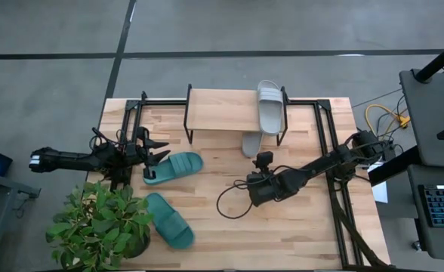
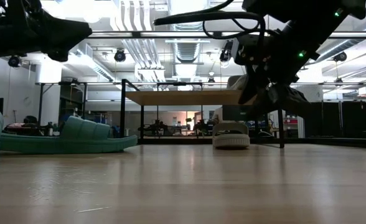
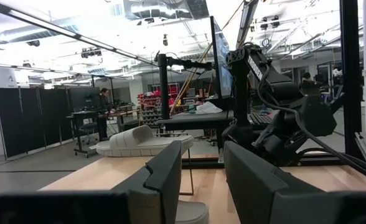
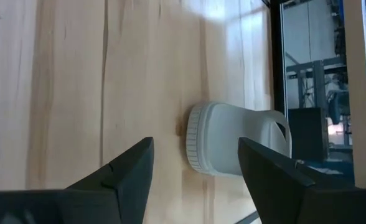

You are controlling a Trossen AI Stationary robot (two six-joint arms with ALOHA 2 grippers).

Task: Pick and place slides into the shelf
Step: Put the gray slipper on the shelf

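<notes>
The grey slide on the table (image 1: 251, 143) lies half under the shelf (image 1: 222, 109), poking out from its right end at about six o'clock, while its twin, the grey slide on top (image 1: 269, 106), already rests across the board's right end. The right gripper (image 1: 254, 187) hovers just below that floor slide, fingers about half open and holding nothing; its wrist view shows the rounded end between the two fingers. To do this step well, I would advance toward twelve o'clock, close on the sole edge or strap, and draw the slide out clear of the thin black legs before lifting.

Toward nine o'clock, the upper teal slide (image 1: 173, 167) lies beside the left gripper (image 1: 148, 155), whose fingers stand partly apart and empty. The lower teal slide (image 1: 169, 219) sits at seven o'clock, touching the potted plant (image 1: 101, 223), whose leaves may crowd a reach there. A loose black cable (image 1: 233, 202) loops near the right arm.
</notes>
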